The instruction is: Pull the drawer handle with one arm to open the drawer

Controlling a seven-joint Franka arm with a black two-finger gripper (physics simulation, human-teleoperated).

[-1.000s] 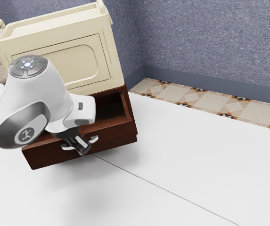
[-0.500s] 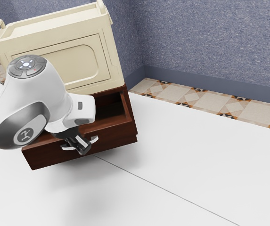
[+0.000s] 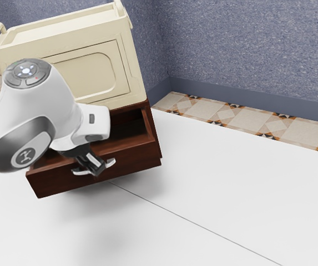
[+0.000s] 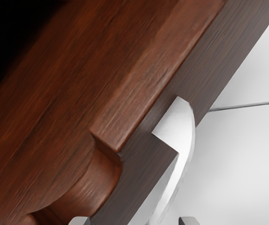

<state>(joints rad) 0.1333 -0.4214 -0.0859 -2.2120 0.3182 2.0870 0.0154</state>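
Exterior view: the claw point(image 3: 98, 168) hid the middle of the handle point(image 3: 111, 163) on the open drawer point(image 3: 53, 182), whether spread or clamped I couldn't tell.

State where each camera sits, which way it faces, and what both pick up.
Exterior view: beside my arm, looking down across the tabletop at the open wooden drawer and cream storage box; my arm and gripper show.
Wrist view: on my hand, looking down at the drawer's front edge; grey bits of my gripper show at the lower edge.
Shared: the drawer, its silver handle, and the tabletop with its thin dark line.
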